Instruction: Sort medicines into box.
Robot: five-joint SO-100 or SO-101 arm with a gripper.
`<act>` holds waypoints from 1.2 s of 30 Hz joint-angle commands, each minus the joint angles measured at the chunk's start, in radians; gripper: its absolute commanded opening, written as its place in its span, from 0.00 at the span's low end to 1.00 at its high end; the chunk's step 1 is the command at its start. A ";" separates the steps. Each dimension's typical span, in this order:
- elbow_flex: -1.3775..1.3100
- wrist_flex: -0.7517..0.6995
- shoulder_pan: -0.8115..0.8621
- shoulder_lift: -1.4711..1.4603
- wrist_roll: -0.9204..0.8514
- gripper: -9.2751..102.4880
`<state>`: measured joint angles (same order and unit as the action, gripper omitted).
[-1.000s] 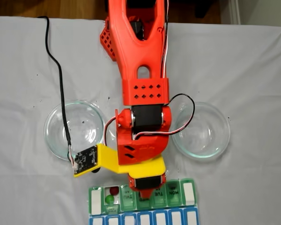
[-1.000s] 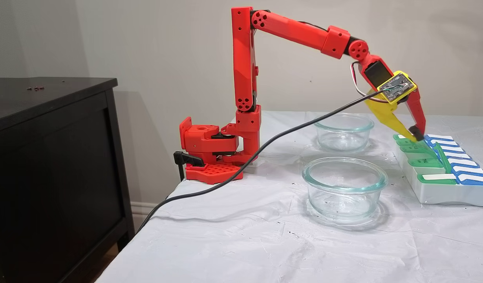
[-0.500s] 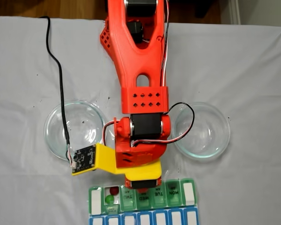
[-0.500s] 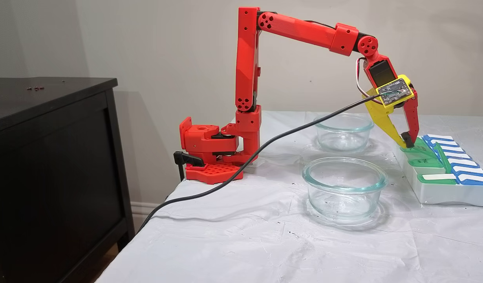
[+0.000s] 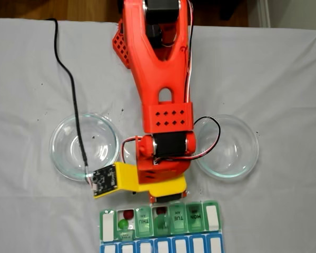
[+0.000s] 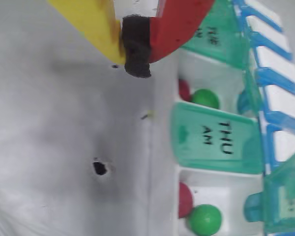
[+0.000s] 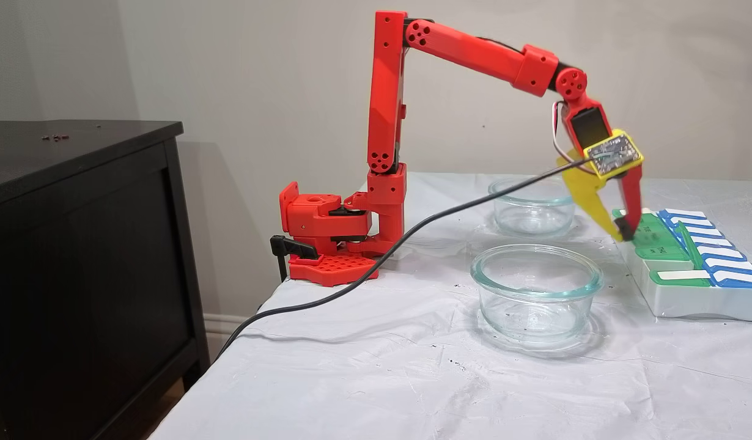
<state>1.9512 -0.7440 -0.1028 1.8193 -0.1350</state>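
Near: box [image 7: 688, 293] at cloth's edge, long axis running away from side camera, crosswise to arm's reach from above.

Gripper [image 6: 136, 49] pinched shut, pads together, nothing held, just off box's inner edge. Half a second ago tips sat on lids; now drawn back. WED compartment now open, red ball [image 6: 184, 90] and green ball [image 6: 205, 98] inside. Probably a lid-opening step done.

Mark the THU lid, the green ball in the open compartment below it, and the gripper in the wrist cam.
THU lid [image 6: 217, 139]: wrist view, on the printed lettering.
Green ball [image 6: 204, 220]: wrist view, centre of the ball.
Gripper [image 6: 136, 53]: wrist view, on the black tips, closed together.
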 commanded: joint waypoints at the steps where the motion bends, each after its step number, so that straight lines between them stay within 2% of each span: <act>1: 0.009 -0.005 -0.018 0.031 -0.023 0.08; 9: 0.008 0.038 -0.017 0.101 -0.026 0.08; 20: 0.052 0.284 0.086 0.433 0.028 0.08; 27: 0.055 0.433 0.028 0.316 0.044 0.08; 33: 0.029 0.485 -0.017 0.169 0.040 0.08; 36: 0.008 0.460 -0.020 0.126 0.032 0.08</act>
<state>2.0371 -0.2899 -0.1104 1.9390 -0.0890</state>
